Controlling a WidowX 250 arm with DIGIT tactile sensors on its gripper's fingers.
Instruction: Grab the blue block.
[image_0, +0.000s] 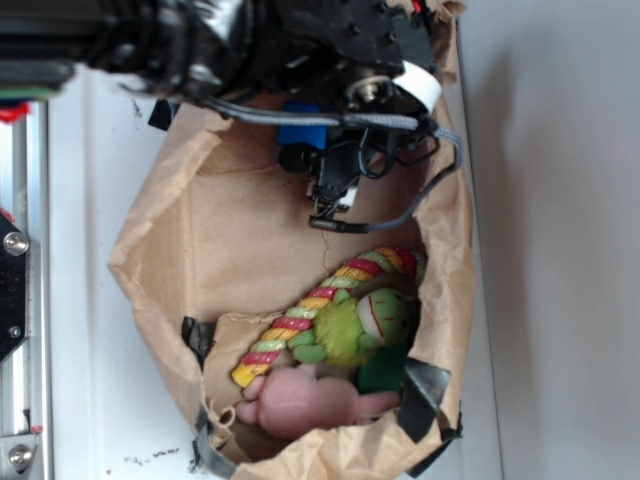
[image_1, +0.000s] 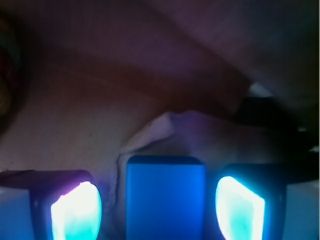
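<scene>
Inside the paper bag, the block lies between the two fingers of the claw, a gap on each side. At the bag's other end, the rope toy, frog plush and pig plush lie bunched together.

- One blue block, at 12 o'clock inside the bag.
- One brown paper bag.
- One striped rope toy, toward 6 o'clock.
- One green plush toy.
- One pink plush toy.
- One green rectangular piece, at 5 o'clock.
- One end effector.
</scene>
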